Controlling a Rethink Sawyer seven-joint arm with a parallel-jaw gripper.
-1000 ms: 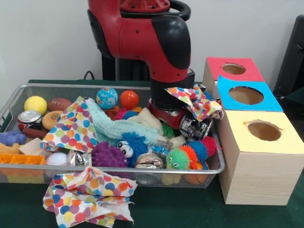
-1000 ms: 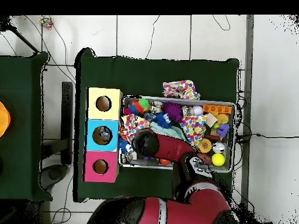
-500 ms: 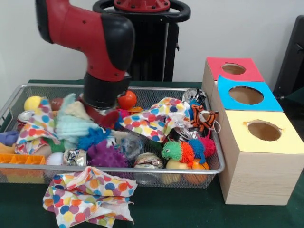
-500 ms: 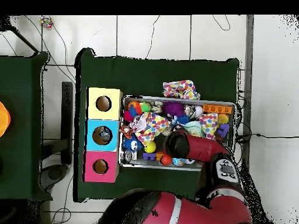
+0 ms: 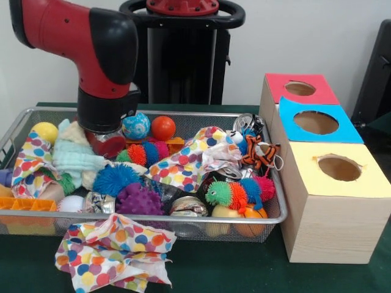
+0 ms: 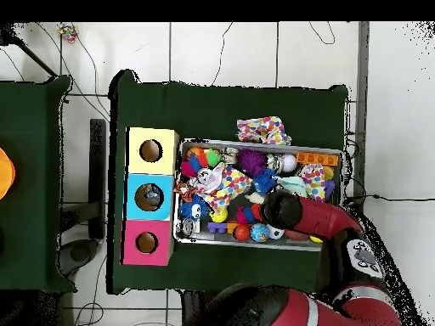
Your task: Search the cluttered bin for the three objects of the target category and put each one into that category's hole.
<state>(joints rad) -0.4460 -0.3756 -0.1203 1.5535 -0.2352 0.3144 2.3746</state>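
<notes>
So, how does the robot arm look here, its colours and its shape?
The arm is thick and rounded, with glossy red shells and black joint covers. Its last segment is a black cylinder with a red part beneath it. In the overhead view a white patch with dark marks sits on a black joint cover. No loose cables show on it.

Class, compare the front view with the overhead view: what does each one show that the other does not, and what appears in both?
Only the front view shows the side walls of the yellow box and the mesh front of the wire bin.

Only the overhead view shows something lying inside the blue box's hole, the tiled floor and a second green table.

Both show the red arm down over the bin's clutter, three coloured boxes, and the polka-dot cloth outside the bin.
</notes>
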